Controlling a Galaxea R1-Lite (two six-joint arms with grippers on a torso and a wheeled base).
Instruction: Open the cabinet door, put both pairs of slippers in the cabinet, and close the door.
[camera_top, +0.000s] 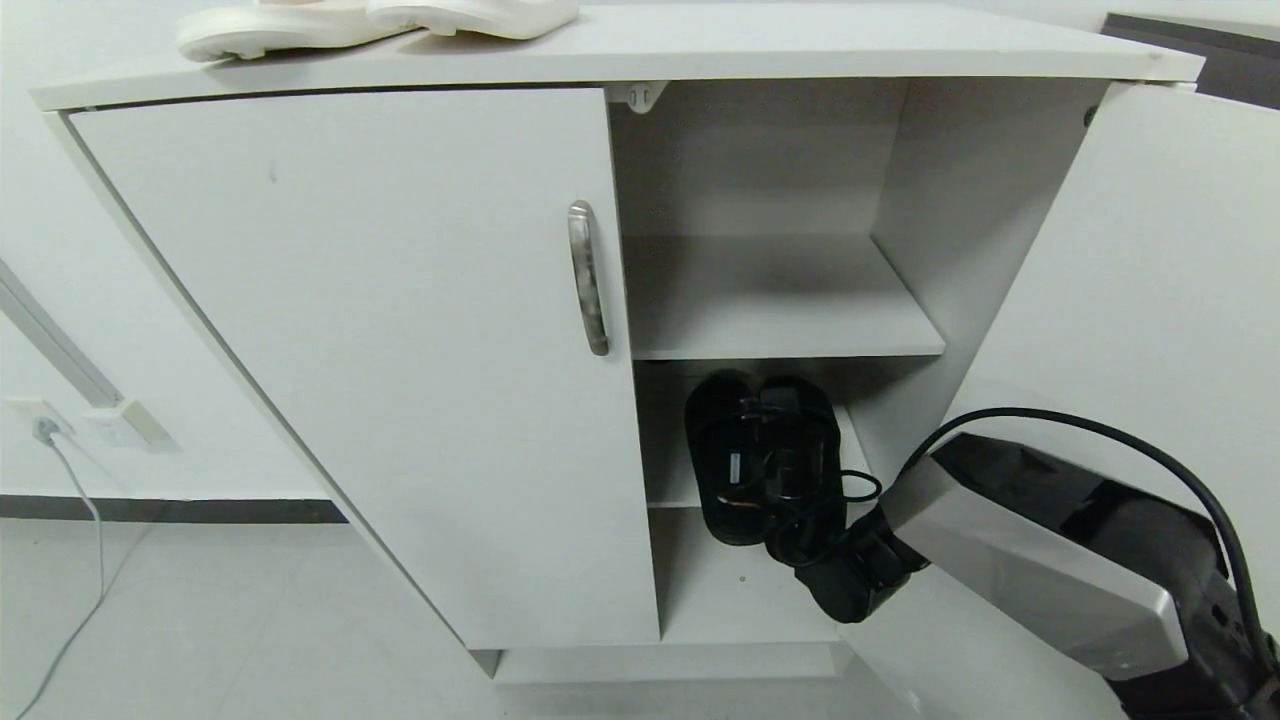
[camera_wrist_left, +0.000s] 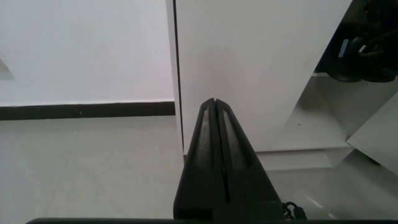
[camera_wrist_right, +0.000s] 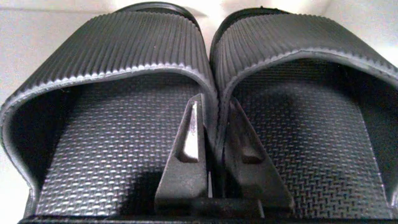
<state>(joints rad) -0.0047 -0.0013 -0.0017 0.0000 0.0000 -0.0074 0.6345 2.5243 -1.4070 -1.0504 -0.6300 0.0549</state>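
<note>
While right gripper (camera_wrist_right: 214, 102) clamps black slippers (camera_top: 765, 455) together on cabinet (camera_top: 850, 40) second shelf: first pair going in. Next, likely: release, fetch white slippers (camera_top: 370, 22) atop cabinet. Left gripper (camera_wrist_left: 214, 109) fingers closed, empty.

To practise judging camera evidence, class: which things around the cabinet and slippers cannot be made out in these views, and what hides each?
- White slippers, head view: cut off by the top edge.
- Left half of the cabinet, head view: hidden behind its shut door.
- Black slippers, head view: on the shelf or held above it, unclear; the right gripper, shut on them, covers their near ends.
</note>
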